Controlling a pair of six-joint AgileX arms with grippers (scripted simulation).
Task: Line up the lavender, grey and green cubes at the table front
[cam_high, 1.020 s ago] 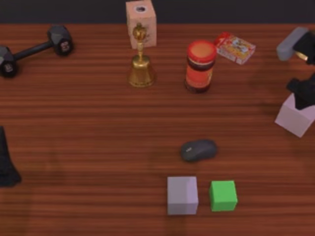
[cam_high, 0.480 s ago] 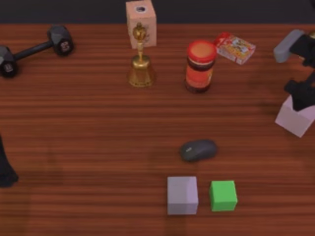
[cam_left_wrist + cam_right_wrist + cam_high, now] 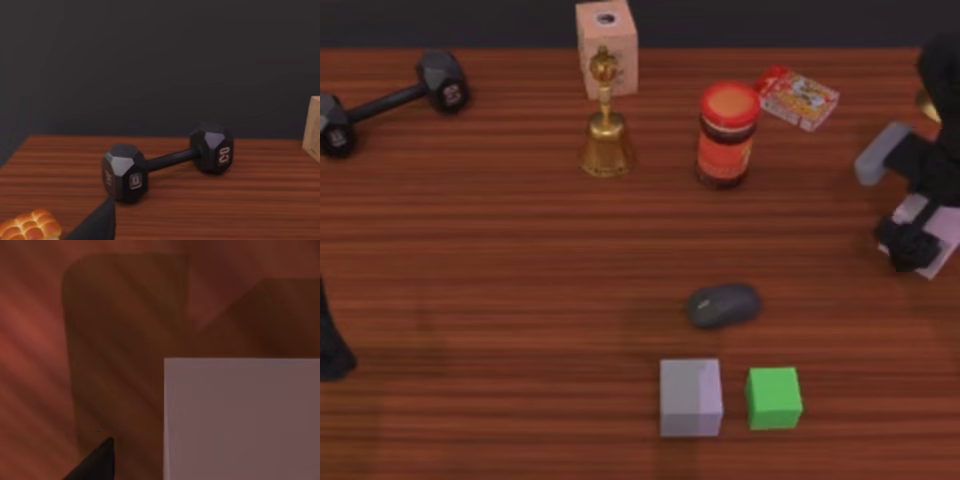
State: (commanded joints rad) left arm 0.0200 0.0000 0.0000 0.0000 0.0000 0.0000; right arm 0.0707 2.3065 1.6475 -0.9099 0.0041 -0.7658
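The lavender cube (image 3: 946, 232) sits at the table's right edge, mostly covered by my right gripper (image 3: 912, 240), which is down over it. In the right wrist view the lavender cube (image 3: 240, 420) fills the lower right of the frame, and one dark fingertip (image 3: 101, 460) stands apart from its side, so the gripper is open. The grey cube (image 3: 690, 397) and the smaller green cube (image 3: 773, 398) rest side by side near the table's front. My left gripper (image 3: 330, 345) is parked at the left edge, open and holding nothing.
A dark computer mouse (image 3: 723, 305) lies just behind the grey cube. Along the back stand a brass bell (image 3: 607, 140), a red-lidded jar (image 3: 727, 135), a tan block with a hole (image 3: 606, 35), a card box (image 3: 798, 97) and a dumbbell (image 3: 390, 100).
My right arm has swung forward and come down over the lavender cube, now covering most of it. The cube, the other cubes and the left arm have not moved.
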